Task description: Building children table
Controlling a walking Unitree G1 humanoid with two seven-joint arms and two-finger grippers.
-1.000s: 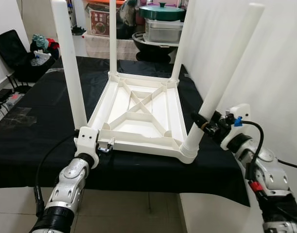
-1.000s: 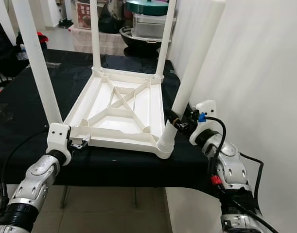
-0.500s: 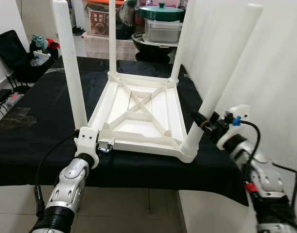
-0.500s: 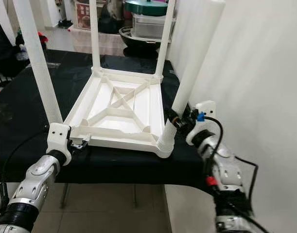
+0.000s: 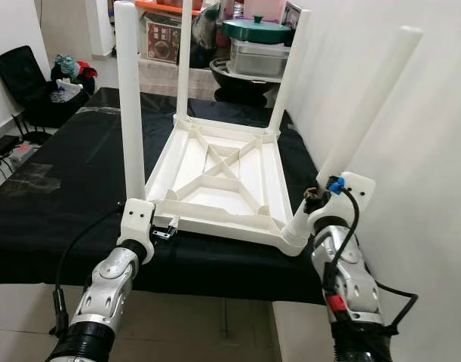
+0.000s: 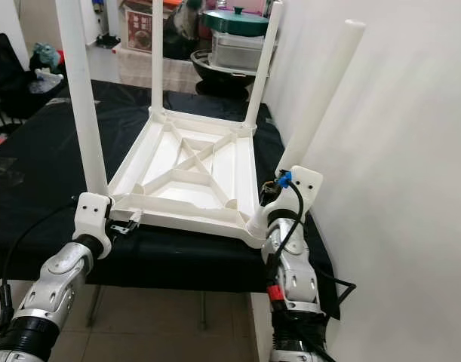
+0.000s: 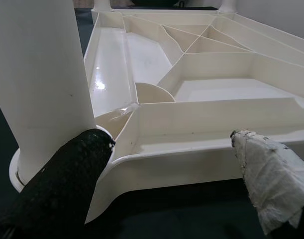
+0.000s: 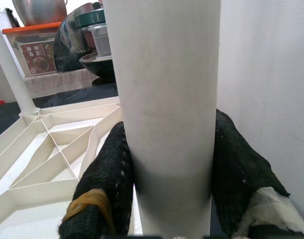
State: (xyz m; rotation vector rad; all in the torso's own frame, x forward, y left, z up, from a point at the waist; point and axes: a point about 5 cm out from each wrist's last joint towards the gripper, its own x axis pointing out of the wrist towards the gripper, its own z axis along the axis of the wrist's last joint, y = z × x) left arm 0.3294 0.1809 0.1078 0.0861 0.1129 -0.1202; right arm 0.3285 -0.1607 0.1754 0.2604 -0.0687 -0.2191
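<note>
A white plastic children's table (image 5: pixel 215 185) lies upside down on a black-covered table (image 5: pixel 56 196), its four legs pointing up. The near-right leg (image 5: pixel 362 121) leans out toward the wall. My right gripper (image 5: pixel 313 200) is shut on this leg just above its socket; in the right wrist view the leg (image 8: pixel 164 99) sits between both black fingers (image 8: pixel 104 184). My left gripper (image 5: pixel 167 228) is open at the near-left corner, beside the base of the near-left leg (image 5: pixel 130 113). In the left wrist view one finger (image 7: pixel 67 184) touches that leg's base (image 7: pixel 42 89) and the taped finger (image 7: pixel 271 174) stays in front of the rim.
A white wall (image 5: pixel 419 166) stands close on the right. Pots and a green-lidded container (image 5: pixel 253 34) crowd the back. A black chair (image 5: pixel 23 75) with clutter is at the far left. The black table's front edge runs just below the white table's near rim.
The camera view has shifted. My right arm has swung in to the left, now under the near-right leg, with the gripper still on it, closer to the socket. The left gripper stays at its corner.
</note>
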